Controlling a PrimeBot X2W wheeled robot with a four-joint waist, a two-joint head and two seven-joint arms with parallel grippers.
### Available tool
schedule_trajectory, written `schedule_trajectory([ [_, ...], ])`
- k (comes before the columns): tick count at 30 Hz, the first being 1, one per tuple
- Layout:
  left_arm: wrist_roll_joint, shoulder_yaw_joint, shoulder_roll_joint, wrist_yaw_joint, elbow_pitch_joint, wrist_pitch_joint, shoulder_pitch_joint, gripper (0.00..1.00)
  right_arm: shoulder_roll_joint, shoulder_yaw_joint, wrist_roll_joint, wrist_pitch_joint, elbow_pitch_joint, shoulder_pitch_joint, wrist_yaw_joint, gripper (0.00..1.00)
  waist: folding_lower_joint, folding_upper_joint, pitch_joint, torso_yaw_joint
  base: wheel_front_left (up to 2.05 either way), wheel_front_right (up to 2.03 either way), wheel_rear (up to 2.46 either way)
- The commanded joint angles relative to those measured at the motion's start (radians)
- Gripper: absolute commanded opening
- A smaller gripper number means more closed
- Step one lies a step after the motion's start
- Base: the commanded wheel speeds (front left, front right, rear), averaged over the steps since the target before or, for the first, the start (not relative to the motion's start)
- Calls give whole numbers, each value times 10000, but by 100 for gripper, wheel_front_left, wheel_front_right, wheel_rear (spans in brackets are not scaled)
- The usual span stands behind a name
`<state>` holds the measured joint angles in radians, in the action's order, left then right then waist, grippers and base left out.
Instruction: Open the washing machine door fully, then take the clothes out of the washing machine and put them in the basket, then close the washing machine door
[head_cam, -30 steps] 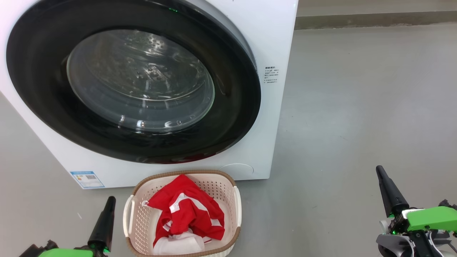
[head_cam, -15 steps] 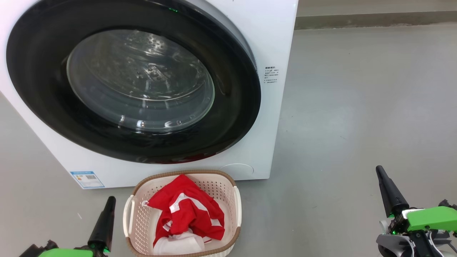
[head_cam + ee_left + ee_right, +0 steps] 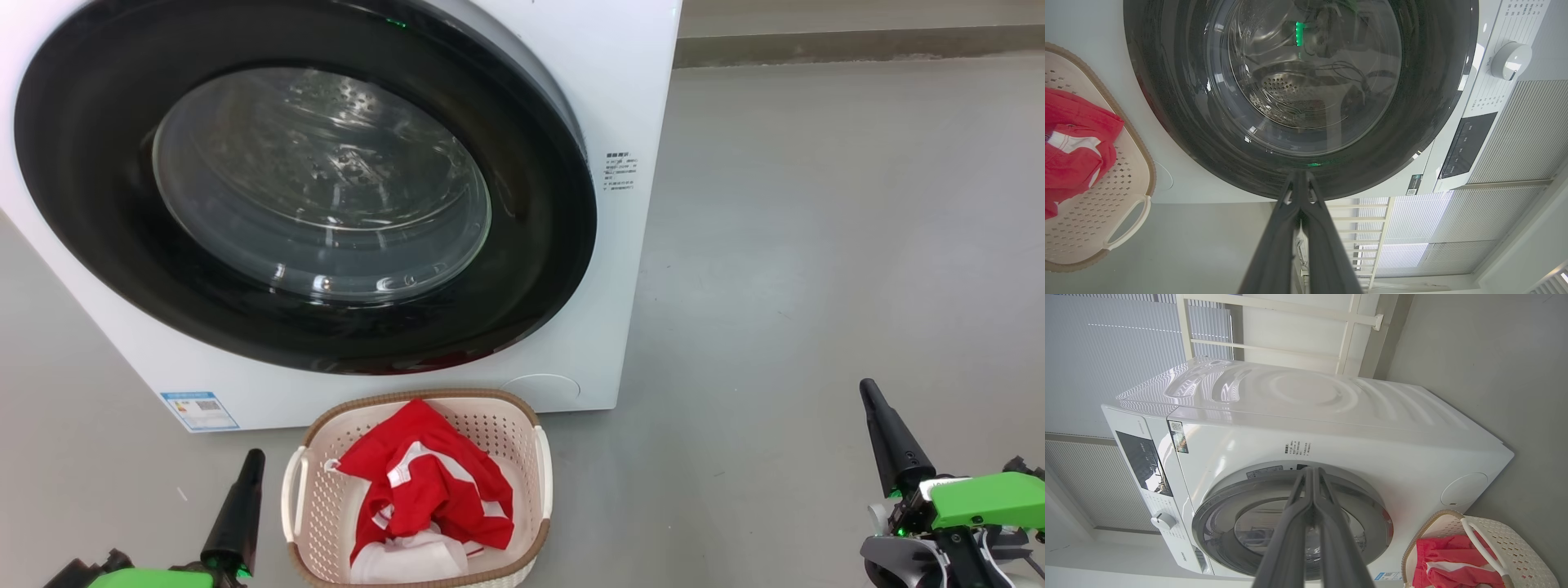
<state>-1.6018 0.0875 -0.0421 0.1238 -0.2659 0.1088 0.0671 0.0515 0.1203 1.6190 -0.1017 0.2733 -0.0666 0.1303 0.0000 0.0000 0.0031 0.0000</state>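
Two grippers sat low and idle when I looked: the left gripper [image 3: 253,465] just beside the basket [image 3: 326,506], the right gripper [image 3: 872,400] well apart from it over the bare floor [image 3: 816,245]. Each had its long dark fingers pinched together on nothing. The clothes [image 3: 424,482] lay heaped inside the basket, which stood right in front of the washing machine [image 3: 629,98]. The washing machine door [image 3: 531,245] looked shut against the white front.

By my reckoning the red and white fabric was light, limp stuff that would sag and trail if lifted. It would be best pinched at the raised fold near the top of the heap rather than on a flat patch. The door seemed the opposite: rigid and heavy-looking, its black rim glossy and likely slick. A hold would have to come at its outer edge, where it stood proud of the cabinet.

The head view gave me the door face-on and the basket from above. The left wrist view added the perforated drum [image 3: 1290,90] behind the glass, with no garment in it that I could make out, plus the dial [image 3: 1511,60] and the dark control panel [image 3: 1466,143]. The right wrist view gave the machine's top and side, and showed how the door rim jutted from the front.
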Motion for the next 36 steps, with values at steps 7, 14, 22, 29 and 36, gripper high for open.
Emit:
schedule_trajectory([
  [7,-67,264,-81,69,206,45,410,0,38,-128,-53,-64,-289,-407,4,0,0,0,0,0,0,0,0],
  [14,-68,264,-81,69,206,45,410,0,33,-121,-59,-70,-289,-408,4,0,0,0,0,0,0,0,0],
  [22,-68,263,-81,69,206,45,410,0,28,-113,-65,-76,-288,-409,4,0,0,0,0,0,0,0,0],
  [29,-68,263,-81,69,206,44,410,0,24,-107,-70,-81,-288,-409,4,0,0,0,0,0,0,0,0],
  [36,-68,263,-81,69,207,44,410,0,21,-102,-74,-85,-288,-410,4,0,0,0,0,0,0,0,0],
])
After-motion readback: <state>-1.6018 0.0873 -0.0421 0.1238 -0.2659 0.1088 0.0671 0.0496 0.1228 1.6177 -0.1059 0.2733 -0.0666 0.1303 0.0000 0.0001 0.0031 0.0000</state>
